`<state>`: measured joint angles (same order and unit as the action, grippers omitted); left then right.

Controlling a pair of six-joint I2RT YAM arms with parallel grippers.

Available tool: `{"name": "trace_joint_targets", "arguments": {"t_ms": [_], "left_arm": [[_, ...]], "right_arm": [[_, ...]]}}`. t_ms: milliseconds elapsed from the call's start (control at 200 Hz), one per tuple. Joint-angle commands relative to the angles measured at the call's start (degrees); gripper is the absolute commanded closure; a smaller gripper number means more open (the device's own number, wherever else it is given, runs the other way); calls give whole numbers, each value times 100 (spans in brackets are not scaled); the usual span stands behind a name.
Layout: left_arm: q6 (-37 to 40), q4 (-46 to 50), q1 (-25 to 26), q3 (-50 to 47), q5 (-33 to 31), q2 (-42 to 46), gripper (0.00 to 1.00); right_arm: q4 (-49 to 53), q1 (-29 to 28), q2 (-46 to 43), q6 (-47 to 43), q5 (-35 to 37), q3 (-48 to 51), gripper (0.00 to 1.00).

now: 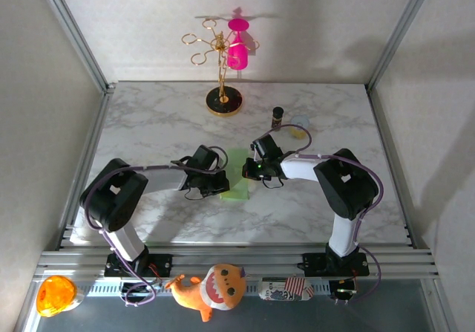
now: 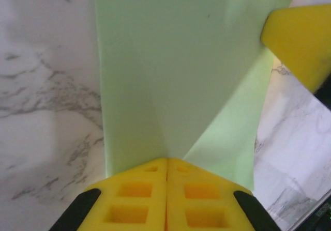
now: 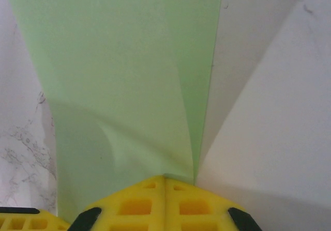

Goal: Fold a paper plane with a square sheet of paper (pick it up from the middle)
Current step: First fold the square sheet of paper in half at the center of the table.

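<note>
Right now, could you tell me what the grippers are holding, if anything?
Neither holds anything: both are shut, with their fingertips resting on the green paper sheet.

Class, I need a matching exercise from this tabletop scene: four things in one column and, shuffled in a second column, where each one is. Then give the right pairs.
Things
1. green paper sheet
2. pink cup
3. orange plush toy
4. dark bottle

Places
A. hanging on the gold rack
B. beyond the table's near edge
C. middle of the table
D. standing on the table, right of the rack's base

Pairs: 1-C, 2-A, 3-B, 4-D
</note>
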<state>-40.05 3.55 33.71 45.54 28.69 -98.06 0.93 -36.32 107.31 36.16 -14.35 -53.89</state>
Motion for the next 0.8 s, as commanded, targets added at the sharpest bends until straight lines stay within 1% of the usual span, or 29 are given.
{"name": "trace_joint_targets", "arguments": {"t_ms": [0, 175, 250, 355, 496, 626, 796], "left_arm": [[261, 789, 55, -563, -203, 178, 93], [436, 1232, 118, -1095, -197, 636, 93], [484, 1393, 119, -1138, -230, 863, 93], [542, 1538, 42, -783, -296, 1159, 93], [437, 1396, -250, -62, -569, 1417, 92], [271, 938, -435, 366, -739, 1102, 92], [-58, 58, -467, 895, -458, 155, 93]], "right_arm": [[1823, 72, 1133, -215, 1602, 564, 96], [1796, 72, 1158, -241, 1607, 555, 96], [1788, 70, 1161, -241, 1611, 572, 96], [1778, 71, 1154, -259, 1611, 581, 96], [1823, 71, 1159, -268, 1646, 581, 96], [1857, 72, 1136, -276, 1641, 574, 96], [1911, 72, 1130, -297, 1637, 547, 96]]}}
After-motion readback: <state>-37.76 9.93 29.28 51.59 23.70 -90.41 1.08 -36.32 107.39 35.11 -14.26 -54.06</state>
